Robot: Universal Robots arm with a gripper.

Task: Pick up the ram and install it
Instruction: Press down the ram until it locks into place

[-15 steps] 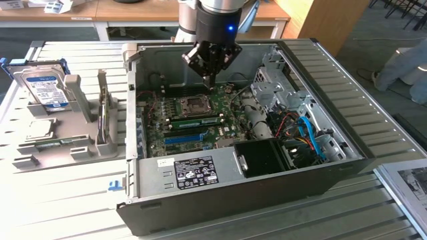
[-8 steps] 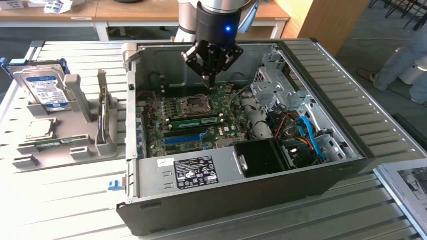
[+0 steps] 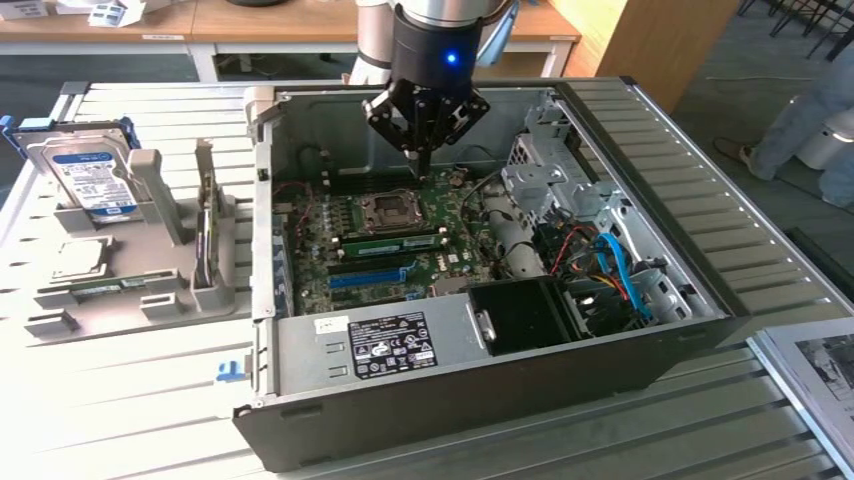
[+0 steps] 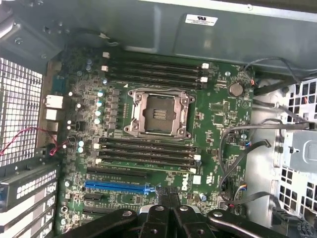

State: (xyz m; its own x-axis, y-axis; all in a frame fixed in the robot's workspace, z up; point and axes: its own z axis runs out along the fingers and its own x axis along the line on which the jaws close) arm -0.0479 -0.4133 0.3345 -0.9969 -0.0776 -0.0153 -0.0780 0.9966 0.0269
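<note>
The long, narrow green ram stick [image 3: 388,241] lies seated in a slot of the green motherboard [image 3: 400,270], just beside the empty square processor socket [image 3: 392,208] on the side nearer the blue expansion slot [image 3: 363,277]. The black gripper [image 3: 418,166] hangs above the board on the blue expansion slot's side of the socket, its fingers drawn together to a point and holding nothing. In the wrist view the gripper [image 4: 170,196] is cut off by the picture's edge, and the memory slots there are clearly visible.

The open black computer case [image 3: 467,400] rests on a pale slatted metal table [image 3: 120,400]. At the exterior view's left a grey holder [image 3: 160,290] carries a silver hard drive with a blue-and-white label [image 3: 88,178]. At the right edge a person's leg [image 3: 801,120] is partly in view. Wooden desks [image 3: 267,25] stand behind.
</note>
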